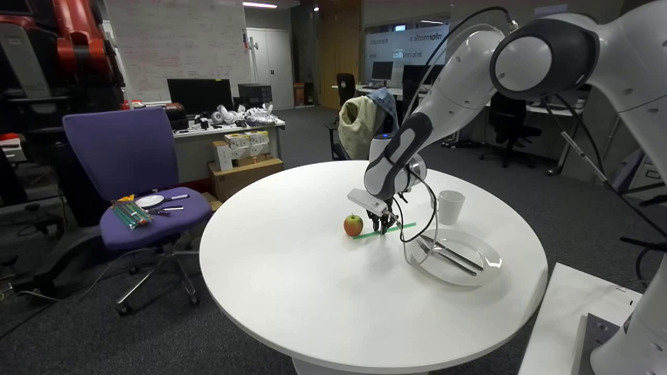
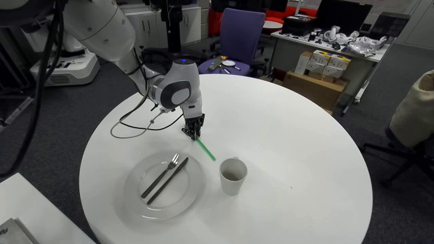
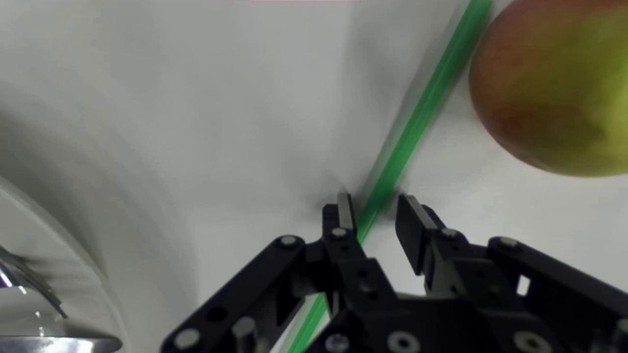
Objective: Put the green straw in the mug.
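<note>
Pincer (image 3: 376, 202), black, one: jaws apart, a gap showing beside what lies between them. Green straw (image 3: 425, 108), one: between those jaws, on the round white table (image 1: 286, 271). From where I stand, in an exterior view, pincer as dial centre: apple (image 1: 353, 226), red and green, one, at nine o'clock, just beside the straw; plate (image 1: 443, 274), white, glossy, near four, bearing fork (image 2: 156, 181) and knife (image 2: 168, 181); mug (image 1: 450, 208), white, upright, one, between two and three; purple chair (image 1: 135, 169), laden, well apart, between nine and ten.
</note>
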